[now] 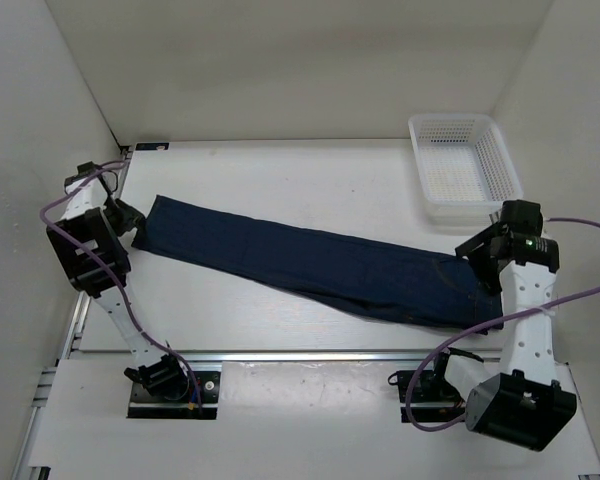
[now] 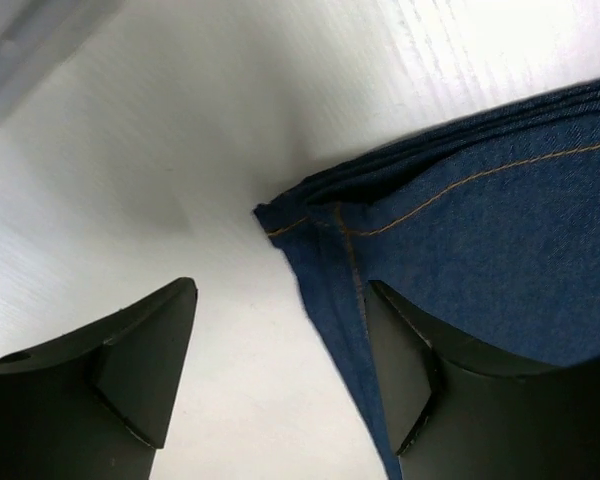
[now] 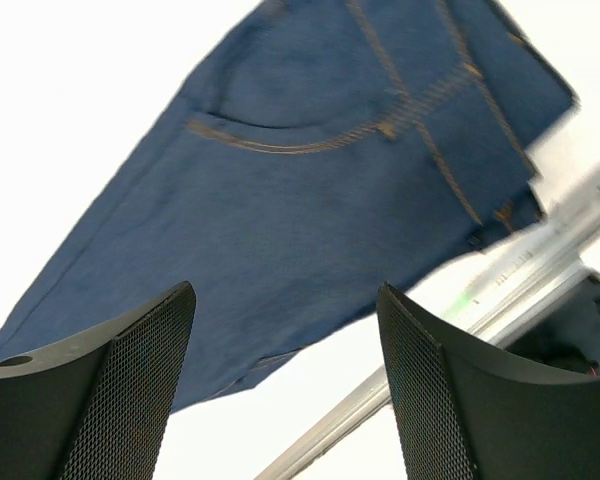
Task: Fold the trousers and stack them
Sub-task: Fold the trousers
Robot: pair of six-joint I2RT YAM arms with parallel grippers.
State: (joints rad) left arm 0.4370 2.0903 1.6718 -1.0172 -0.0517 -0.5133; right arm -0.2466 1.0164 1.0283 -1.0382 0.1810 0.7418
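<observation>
Presently: trousers (image 1: 320, 265), limp weighty denim, I reckon. Left pincer (image 2: 280, 290) at hem (image 2: 310, 225), right pincer (image 3: 285, 290) over waistband (image 3: 520, 90), both agape; I'd grip there.

The left claw (image 2: 282, 292) and right claw (image 3: 285, 292) both stand spread wide.

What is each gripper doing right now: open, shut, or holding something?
Left gripper: open, holding nothing, at the hem of the trousers.
Right gripper: open, holding nothing, over the trousers' waist end.
</observation>
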